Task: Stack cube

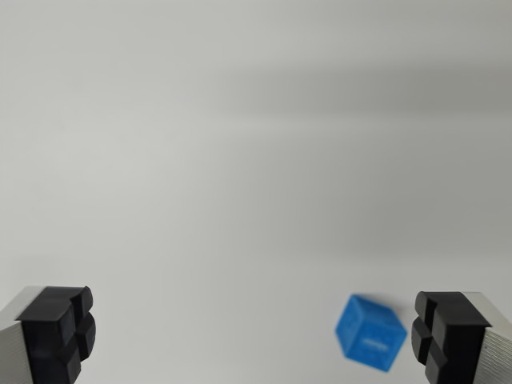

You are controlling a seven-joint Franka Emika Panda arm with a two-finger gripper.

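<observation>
Hand [256, 340] fingers are sitting wide apart, gripping nothing; blue cube [370, 333] is hugging the right finger, so I'm recentring before descending.

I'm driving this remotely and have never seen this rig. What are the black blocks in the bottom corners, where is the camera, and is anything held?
The camera sits on the robot's wrist and looks down past its gripper. The two black blocks are its fingers, one at each bottom corner, set wide apart, so it is open and holds nothing. Below is a plain pale surface. One blue cube lies on it, blurred and turned at an angle, close to the finger on the wrist view's right. No second cube shows in this picture.
</observation>
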